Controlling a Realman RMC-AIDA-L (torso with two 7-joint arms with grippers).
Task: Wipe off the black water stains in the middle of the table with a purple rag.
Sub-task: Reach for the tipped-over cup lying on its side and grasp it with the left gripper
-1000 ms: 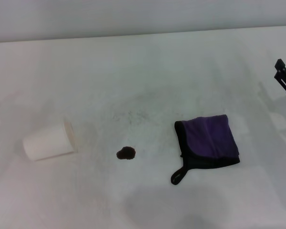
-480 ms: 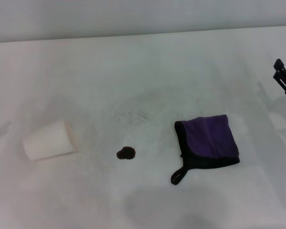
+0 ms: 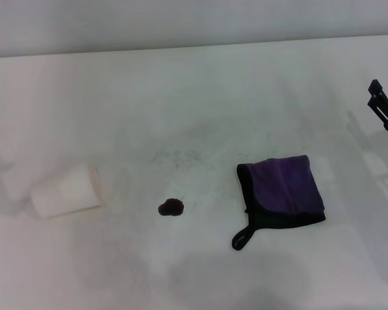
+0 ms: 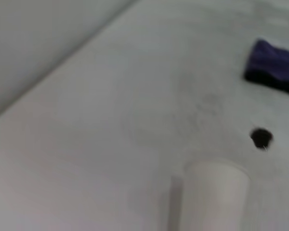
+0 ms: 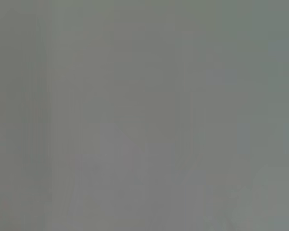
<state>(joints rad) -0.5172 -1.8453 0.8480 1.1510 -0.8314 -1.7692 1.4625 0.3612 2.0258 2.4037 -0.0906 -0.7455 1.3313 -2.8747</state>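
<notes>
Hovering at table's edge: right gripper (image 3: 383,106)

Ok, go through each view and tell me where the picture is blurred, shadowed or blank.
Head view: sharp enough; the purple rag and black water stains read clearly, soft grey shadows lie on the table near its front edge, and the right gripper shows at the right edge. Left wrist view: blurred, the white paper cup most. Right wrist view: blank grey, nothing distinguishable.

White paper cup (image 3: 66,190) on its side
</notes>
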